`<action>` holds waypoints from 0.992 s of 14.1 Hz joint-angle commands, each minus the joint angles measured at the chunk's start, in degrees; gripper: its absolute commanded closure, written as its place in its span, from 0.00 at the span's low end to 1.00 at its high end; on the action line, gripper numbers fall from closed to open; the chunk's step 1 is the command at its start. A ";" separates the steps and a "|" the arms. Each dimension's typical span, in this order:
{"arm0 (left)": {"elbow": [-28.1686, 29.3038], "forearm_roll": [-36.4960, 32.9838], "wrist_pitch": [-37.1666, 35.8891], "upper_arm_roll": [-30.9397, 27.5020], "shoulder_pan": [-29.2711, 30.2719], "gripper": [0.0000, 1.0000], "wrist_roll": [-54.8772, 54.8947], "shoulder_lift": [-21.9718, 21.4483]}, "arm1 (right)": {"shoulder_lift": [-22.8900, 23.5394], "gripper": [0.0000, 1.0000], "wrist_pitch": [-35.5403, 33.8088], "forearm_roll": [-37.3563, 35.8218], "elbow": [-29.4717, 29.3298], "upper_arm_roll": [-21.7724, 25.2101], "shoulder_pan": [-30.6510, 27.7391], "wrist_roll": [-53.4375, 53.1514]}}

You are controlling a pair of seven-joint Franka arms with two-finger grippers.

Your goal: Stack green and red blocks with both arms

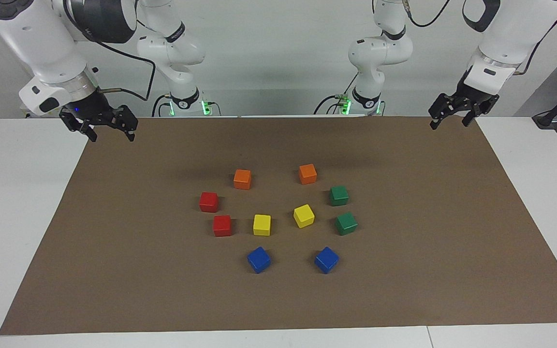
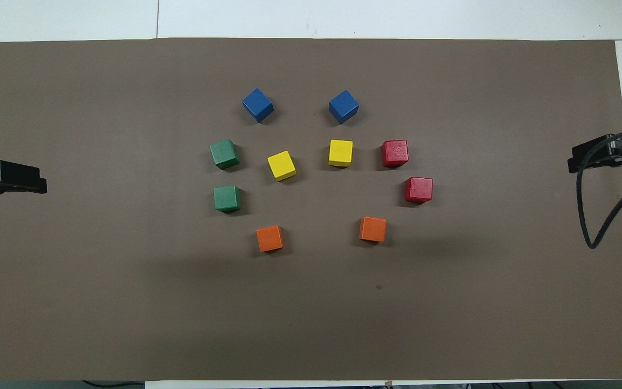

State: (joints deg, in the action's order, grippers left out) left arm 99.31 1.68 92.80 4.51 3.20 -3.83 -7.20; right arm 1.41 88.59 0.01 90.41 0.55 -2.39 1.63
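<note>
We are holding both arms up, one over each side of the brown mat (image 1: pixel 404 290). Our left gripper (image 1: pixel 450 120) is hanging over the mat's side at the left arm's end, fingers apart and holding nothing. Our right gripper (image 1: pixel 110 132) is hanging over the side at the right arm's end, fingers likewise spread and empty.

Nearest to us on the mat, two orange cubes (image 1: pixel 242 179) are sitting well apart. Just farther out, the two green blocks (image 1: pixel 339 195) are lying toward the left arm's end, one a little nearer to us than the other (image 1: pixel 346 223), close together but not touching. The two red blocks (image 1: pixel 209 202) are lying toward the right arm's end in the same manner, the second (image 1: pixel 222 225) slightly farther from us. All four are resting flat on the mat, none stacked.

Between the green and red pairs, two yellow cubes (image 1: pixel 262 225) are sitting side by side. Farthest from us, two blue cubes (image 1: pixel 259 259) are resting, each turned at an angle.
</note>
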 commanded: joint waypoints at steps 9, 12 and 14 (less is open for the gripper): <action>1.32 0.69 0.37 -0.38 -0.91 0.00 0.92 -1.59 | -2.19 0.00 6.22 1.22 5.55 -1.77 0.28 -7.48; 3.08 0.78 1.60 0.14 -4.49 0.00 -0.56 -2.03 | -3.52 0.00 16.49 1.22 13.11 -2.92 7.03 -12.09; 6.58 0.78 6.66 0.14 -10.47 0.00 -6.77 -1.42 | -0.55 0.00 20.55 1.22 14.44 -3.01 8.19 -13.40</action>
State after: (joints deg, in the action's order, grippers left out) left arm 100.83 2.02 94.30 5.19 -1.76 -5.75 -7.35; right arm 0.68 104.93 1.01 101.16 -2.51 5.66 -10.96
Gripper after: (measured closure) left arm 0.000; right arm 0.000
